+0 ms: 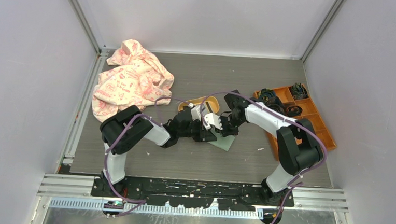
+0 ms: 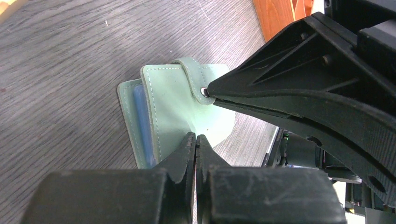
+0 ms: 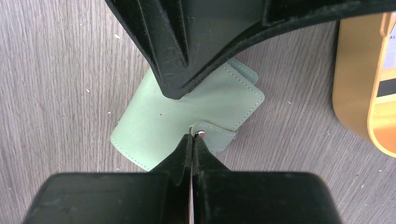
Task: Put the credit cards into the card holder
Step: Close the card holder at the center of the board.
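Left gripper (image 2: 195, 140) tight on card holder (image 2: 173, 102); blue lining (image 2: 142, 121), left-wrist view only

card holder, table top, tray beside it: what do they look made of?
Card holder: probably soft matte sage leather or faux leather; stitched edges, cover bends in a curve, metal-looking snap. Table: likely grey wood-grain laminate; fine streaks, flat low sheen. Tray: glossy yellow-gold, hard plastic or lacquer, cannot tell which; smooth with soft reflections.
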`<state>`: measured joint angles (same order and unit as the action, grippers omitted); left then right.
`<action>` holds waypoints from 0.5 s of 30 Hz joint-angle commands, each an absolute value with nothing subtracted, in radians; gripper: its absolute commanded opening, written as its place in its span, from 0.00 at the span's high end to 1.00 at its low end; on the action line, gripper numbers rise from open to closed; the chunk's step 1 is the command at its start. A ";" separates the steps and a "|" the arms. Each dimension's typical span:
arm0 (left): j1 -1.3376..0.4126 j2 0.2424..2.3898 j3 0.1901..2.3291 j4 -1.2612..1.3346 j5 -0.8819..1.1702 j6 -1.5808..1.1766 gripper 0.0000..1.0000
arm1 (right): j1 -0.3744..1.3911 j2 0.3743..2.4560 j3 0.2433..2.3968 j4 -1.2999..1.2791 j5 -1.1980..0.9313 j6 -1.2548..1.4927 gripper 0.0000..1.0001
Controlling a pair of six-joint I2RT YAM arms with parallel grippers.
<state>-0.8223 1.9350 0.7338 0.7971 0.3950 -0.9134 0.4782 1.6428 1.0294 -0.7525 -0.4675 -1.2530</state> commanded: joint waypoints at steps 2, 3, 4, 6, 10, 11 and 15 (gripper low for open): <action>-0.819 1.962 0.720 0.825 0.393 -0.912 1.00 | 0.509 1.614 0.996 -0.793 -0.446 -1.310 0.99; -0.819 1.964 0.719 0.830 0.393 -0.914 1.00 | 0.516 1.615 0.991 -0.793 -0.441 -1.315 0.99; -0.819 1.966 0.719 0.836 0.395 -0.917 1.00 | 0.523 1.616 0.988 -0.793 -0.434 -1.317 0.99; -0.817 1.972 0.715 0.848 0.396 -0.926 1.00 | 0.537 1.622 0.985 -0.798 -0.421 -1.327 0.99; -0.809 1.983 0.699 0.885 0.400 -0.947 1.00 | 0.563 1.640 0.976 -0.812 -0.390 -1.348 0.99; -0.809 1.985 0.697 0.892 0.401 -0.950 1.00 | 0.569 1.648 0.974 -0.812 -0.382 -1.348 0.99; -0.809 1.998 0.695 0.915 0.407 -0.963 1.00 | 0.592 1.671 0.974 -0.810 -0.345 -1.340 0.99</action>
<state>-0.8116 1.9659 0.7124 0.8864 0.4160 -0.9623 0.5537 1.6276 1.0153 -0.7525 -0.3565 -1.3338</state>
